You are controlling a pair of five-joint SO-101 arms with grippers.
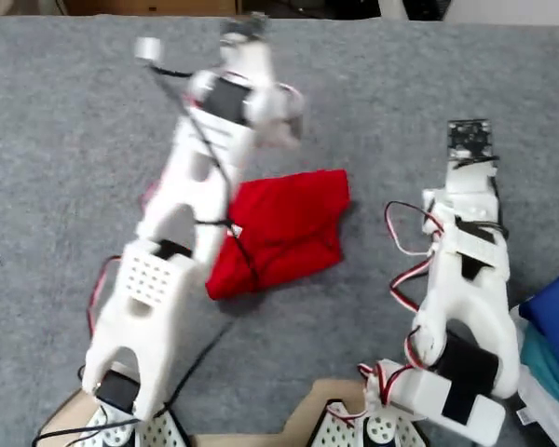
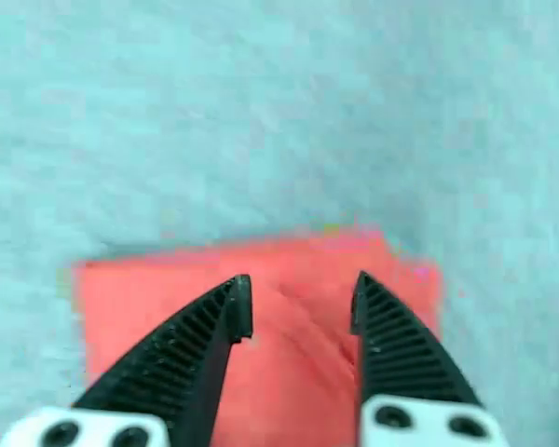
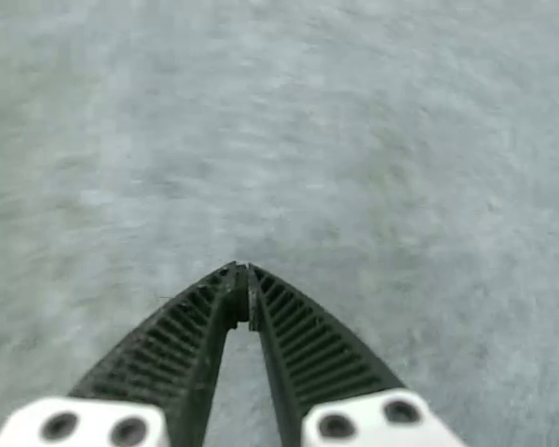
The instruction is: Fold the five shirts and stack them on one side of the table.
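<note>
Left hand (image 2: 298, 303) part-open, empty, hung over roughly folded red shirt (image 2: 149, 298) lying at middle of desk (image 1: 56, 140). Right hand (image 3: 243, 279) closed, empty, above grey desk surface. Blue and teal shirts (image 1: 552, 326) piled at right edge.

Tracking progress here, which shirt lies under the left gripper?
The red shirt, alone in the middle; the blue shirt and teal shirt lie aside.

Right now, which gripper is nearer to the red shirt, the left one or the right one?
Left. The left gripper hangs open just above the red shirt. The right gripper is shut over the gray table, off to one side of the shirt.
</note>
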